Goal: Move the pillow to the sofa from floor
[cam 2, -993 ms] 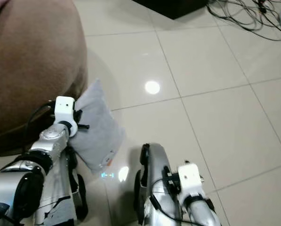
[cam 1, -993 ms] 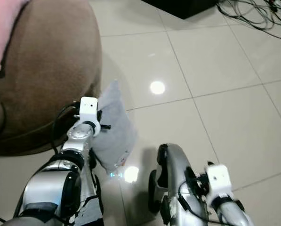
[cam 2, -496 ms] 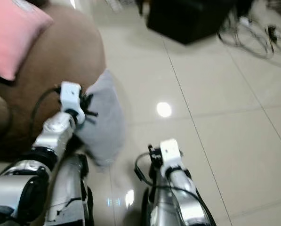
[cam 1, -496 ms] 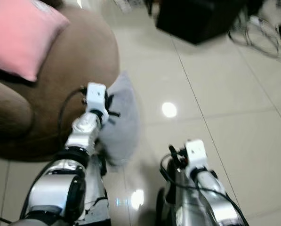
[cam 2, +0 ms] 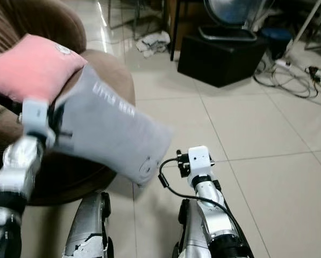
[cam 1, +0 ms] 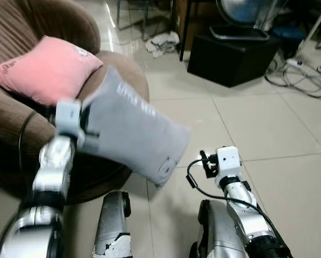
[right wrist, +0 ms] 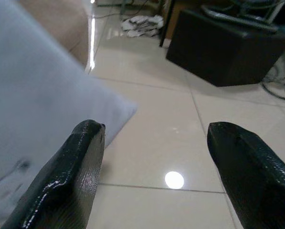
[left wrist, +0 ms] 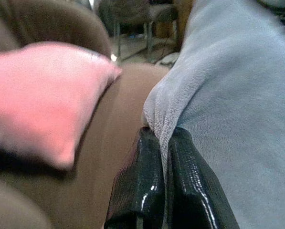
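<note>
The left gripper (left wrist: 163,143) pinches the grey pillow (cam 1: 130,129) beside the sofa (cam 1: 20,115); next, place it on the seat. The right gripper (right wrist: 156,157) is wide, empty.

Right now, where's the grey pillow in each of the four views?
Left eye view: grey pillow left of centre, lifted off the floor, pinched by the left gripper.
Right eye view: same pillow, left of centre.
Left wrist view: right half, an edge clamped between the black fingers.
Right wrist view: left side, beside the open right gripper.
Shared landmark: black box on the floor.
</note>
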### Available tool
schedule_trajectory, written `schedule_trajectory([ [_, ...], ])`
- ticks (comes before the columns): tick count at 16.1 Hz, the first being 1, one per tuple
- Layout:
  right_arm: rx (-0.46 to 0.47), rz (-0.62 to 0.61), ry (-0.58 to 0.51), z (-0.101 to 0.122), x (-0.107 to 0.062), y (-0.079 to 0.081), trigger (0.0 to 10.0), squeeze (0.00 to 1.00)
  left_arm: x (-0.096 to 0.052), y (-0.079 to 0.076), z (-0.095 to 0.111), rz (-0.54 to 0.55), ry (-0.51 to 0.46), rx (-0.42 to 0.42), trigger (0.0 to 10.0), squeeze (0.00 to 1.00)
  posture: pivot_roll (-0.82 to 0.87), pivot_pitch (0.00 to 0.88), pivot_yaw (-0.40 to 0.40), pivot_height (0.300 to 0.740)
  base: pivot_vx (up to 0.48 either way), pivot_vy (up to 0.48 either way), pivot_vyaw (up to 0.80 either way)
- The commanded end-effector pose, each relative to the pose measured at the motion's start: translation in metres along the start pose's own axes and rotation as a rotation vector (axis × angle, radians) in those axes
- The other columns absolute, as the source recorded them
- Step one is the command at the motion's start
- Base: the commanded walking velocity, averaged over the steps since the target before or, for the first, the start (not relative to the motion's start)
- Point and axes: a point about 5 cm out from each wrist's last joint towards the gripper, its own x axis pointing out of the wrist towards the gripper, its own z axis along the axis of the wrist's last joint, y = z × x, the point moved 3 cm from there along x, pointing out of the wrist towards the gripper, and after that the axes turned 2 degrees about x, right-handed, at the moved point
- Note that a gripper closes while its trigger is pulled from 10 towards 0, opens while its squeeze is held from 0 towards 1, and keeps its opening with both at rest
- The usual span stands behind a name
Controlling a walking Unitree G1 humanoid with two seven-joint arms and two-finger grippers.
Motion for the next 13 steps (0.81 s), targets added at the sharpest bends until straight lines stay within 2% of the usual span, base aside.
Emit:
schedule_trajectory([
  [1, 0.019, -0.022, -0.014, 0.005, 0.002, -0.004, 10.0, 0.0, -0.001, 0.003, 0.01, 0.051, -0.051, -0.047, 0.0, 0.0, 0.18, 0.0, -0.014, 0.546, 0.0, 0.0, 0.0],
  [2, 0.088, 0.028, -0.135, 0.024, -0.002, 0.002, 10.0, 0.0, -0.012, -0.01, -0.002, 0.044, -0.031, -0.09, 0.0, 0.0, 0.18, 0.0, -0.011, 0.546, 0.0, 0.0, 0.0],
  [3, 0.057, 0.066, -0.172, 0.033, -0.002, 0.007, 10.0, 0.0, -0.018, -0.028, -0.009, -0.001, -0.012, -0.116, 0.0, 0.0, 0.17, 0.0, -0.013, 0.546, 0.0, 0.0, 0.0],
  [4, 0.049, 0.084, -0.174, 0.036, -0.002, 0.009, 10.0, 0.0, -0.021, -0.036, -0.012, -0.02, -0.004, -0.134, 0.0, 0.0, 0.17, 0.0, -0.015, 0.546, 0.0, 0.0, 0.0],
  [5, 0.055, 0.093, -0.195, 0.043, 0.0, 0.007, 10.0, 0.0, -0.025, -0.055, -0.014, -0.063, 0.001, -0.142, 0.0, 0.0, 0.16, 0.0, -0.021, 0.546, 0.0, 0.0, 0.0],
  [6, 0.058, 0.093, -0.185, 0.042, 0.001, 0.004, 10.0, 0.0, -0.026, -0.065, -0.014, -0.088, 0.004, -0.147, 0.0, 0.0, 0.15, 0.0, -0.026, 0.546, 0.0, 0.0, 0.0],
  [8, 0.064, 0.091, -0.168, 0.039, 0.0, 0.002, 10.0, 0.0, -0.027, -0.069, -0.013, -0.1, 0.003, -0.145, 0.0, 0.0, 0.15, 0.0, -0.029, 0.546, 0.0, 0.0, 0.0],
  [9, 0.064, 0.089, -0.15, 0.033, -0.005, -0.001, 10.0, 0.0, -0.024, -0.073, -0.006, -0.097, -0.011, -0.158, 0.0, 0.0, 0.15, 0.0, -0.033, 0.546, 0.0, 0.0, 0.0],
  [13, 0.07, 0.081, -0.169, 0.034, -0.01, -0.001, 10.0, 0.0, -0.026, -0.083, 0.006, -0.119, -0.034, -0.132, 0.0, 0.0, 0.14, 0.0, -0.031, 0.556, 0.0, 0.0, 0.0],
])
